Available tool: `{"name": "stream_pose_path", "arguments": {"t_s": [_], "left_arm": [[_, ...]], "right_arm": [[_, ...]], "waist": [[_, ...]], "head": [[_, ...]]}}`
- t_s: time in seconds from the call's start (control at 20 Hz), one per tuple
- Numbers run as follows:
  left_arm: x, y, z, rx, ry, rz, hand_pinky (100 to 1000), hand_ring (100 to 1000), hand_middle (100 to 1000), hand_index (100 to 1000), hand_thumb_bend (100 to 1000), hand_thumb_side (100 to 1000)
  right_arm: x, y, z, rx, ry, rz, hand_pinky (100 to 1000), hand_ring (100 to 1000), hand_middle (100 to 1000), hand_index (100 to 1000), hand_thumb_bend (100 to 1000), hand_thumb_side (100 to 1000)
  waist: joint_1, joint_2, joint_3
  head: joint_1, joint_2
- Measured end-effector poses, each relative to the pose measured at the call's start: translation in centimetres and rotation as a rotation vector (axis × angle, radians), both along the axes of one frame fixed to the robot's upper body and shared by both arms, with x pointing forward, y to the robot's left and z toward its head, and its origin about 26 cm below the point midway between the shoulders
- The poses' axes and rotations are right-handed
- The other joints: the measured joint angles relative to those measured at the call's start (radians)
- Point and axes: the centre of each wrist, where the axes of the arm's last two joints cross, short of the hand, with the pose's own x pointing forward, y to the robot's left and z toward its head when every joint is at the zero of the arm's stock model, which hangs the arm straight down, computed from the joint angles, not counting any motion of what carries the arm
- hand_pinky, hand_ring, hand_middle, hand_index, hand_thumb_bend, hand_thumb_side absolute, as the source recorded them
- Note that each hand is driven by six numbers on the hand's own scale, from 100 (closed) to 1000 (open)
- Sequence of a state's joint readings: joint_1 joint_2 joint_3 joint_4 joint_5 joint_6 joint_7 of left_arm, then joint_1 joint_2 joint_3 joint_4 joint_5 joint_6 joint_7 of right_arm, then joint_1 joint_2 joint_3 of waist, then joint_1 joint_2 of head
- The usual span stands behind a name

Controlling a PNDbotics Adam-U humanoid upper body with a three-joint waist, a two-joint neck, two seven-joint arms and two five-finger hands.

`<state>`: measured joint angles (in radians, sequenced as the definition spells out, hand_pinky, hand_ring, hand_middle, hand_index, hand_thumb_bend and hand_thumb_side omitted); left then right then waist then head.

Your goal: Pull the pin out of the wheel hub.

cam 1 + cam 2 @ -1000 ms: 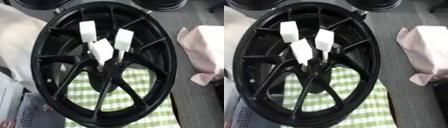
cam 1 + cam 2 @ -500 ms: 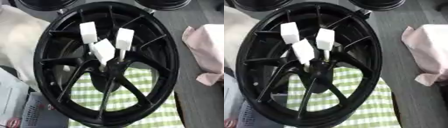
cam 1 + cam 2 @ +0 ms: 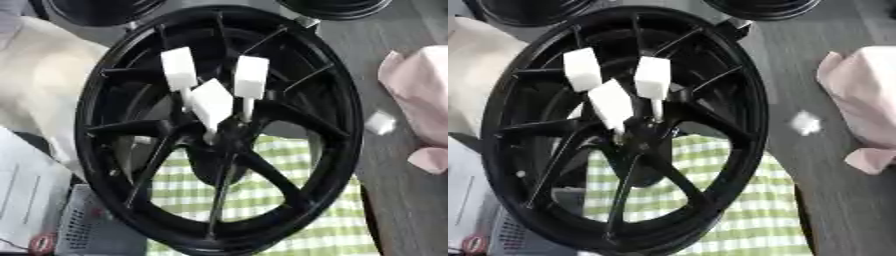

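Note:
A black spoked wheel hub point(image 3: 332, 105) stands tilted over a green-and-white checked cloth point(image 3: 289, 210). Three pins with white block heads stick out of its centre: one at the upper left point(image 3: 179, 68), one at the upper right point(image 3: 251, 77), and one lower between them point(image 3: 212, 104). Their thin shafts run down into the hub's centre point(image 3: 223, 135). Neither robot hand shows in either eye view.
A pink cloth point(image 3: 420, 95) lies at the right on the grey table, with a small white block point(image 3: 380, 122) beside the rim. A beige cloth point(image 3: 39, 85) lies left. A grey perforated box point(image 3: 87, 225) and white paper sit lower left. Other black wheels point(image 3: 105, 7) stand behind.
The whole picture has shifted, so the camera has moved. A small white block at the right of the rim has come into view. The pins stand as before.

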<state>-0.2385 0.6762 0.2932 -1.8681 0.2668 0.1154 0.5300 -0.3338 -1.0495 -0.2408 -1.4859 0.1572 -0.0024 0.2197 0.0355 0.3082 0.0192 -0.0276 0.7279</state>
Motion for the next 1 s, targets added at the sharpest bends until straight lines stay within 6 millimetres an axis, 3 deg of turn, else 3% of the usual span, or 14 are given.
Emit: {"name": "stream_pose_path", "arguments": {"t_s": [0.15, 0.2, 0.4, 0.65, 0.9, 1.0], "left_arm": [[0.0, 0.0, 0.0, -0.001, 0.001, 0.001, 760, 773, 692, 819, 903, 642], [0.0, 0.0, 0.0, -0.001, 0.001, 0.001, 760, 773, 692, 819, 903, 642], [0.1, 0.0, 0.1, -0.001, -0.004, -0.002, 759, 773, 691, 819, 903, 641], [0.3, -0.4, 0.3, -0.005, -0.010, -0.022, 759, 773, 691, 819, 903, 642], [0.5, -0.8, 0.5, -0.007, -0.013, -0.042, 757, 772, 690, 819, 902, 641], [0.8, -1.5, 0.6, -0.010, -0.020, -0.073, 757, 772, 690, 819, 903, 641]], "right_arm": [[0.0, 0.0, -0.1, 0.010, -0.018, 0.006, 866, 848, 853, 877, 613, 370], [0.0, 0.1, 0.0, 0.020, -0.035, 0.008, 847, 799, 788, 834, 575, 390], [0.5, 1.8, 1.2, 0.126, -0.180, 0.057, 825, 738, 707, 783, 384, 432], [1.2, 6.3, 2.8, 0.228, -0.280, 0.190, 822, 730, 695, 776, 364, 428], [1.2, 7.9, 3.1, 0.251, -0.299, 0.227, 819, 716, 668, 761, 331, 394], [1.5, 9.7, 3.7, 0.292, -0.344, 0.293, 817, 714, 665, 759, 335, 380]], "waist": [[0.002, -0.001, 0.000], [0.002, -0.001, 0.000], [0.001, -0.001, 0.007], [-0.001, -0.001, 0.017], [0.000, -0.001, 0.029], [0.001, -0.001, 0.050]], "head": [[0.000, 0.000], [0.000, 0.000], [-0.004, 0.000], [-0.018, 0.000], [-0.027, -0.001], [-0.036, -0.005]]}}
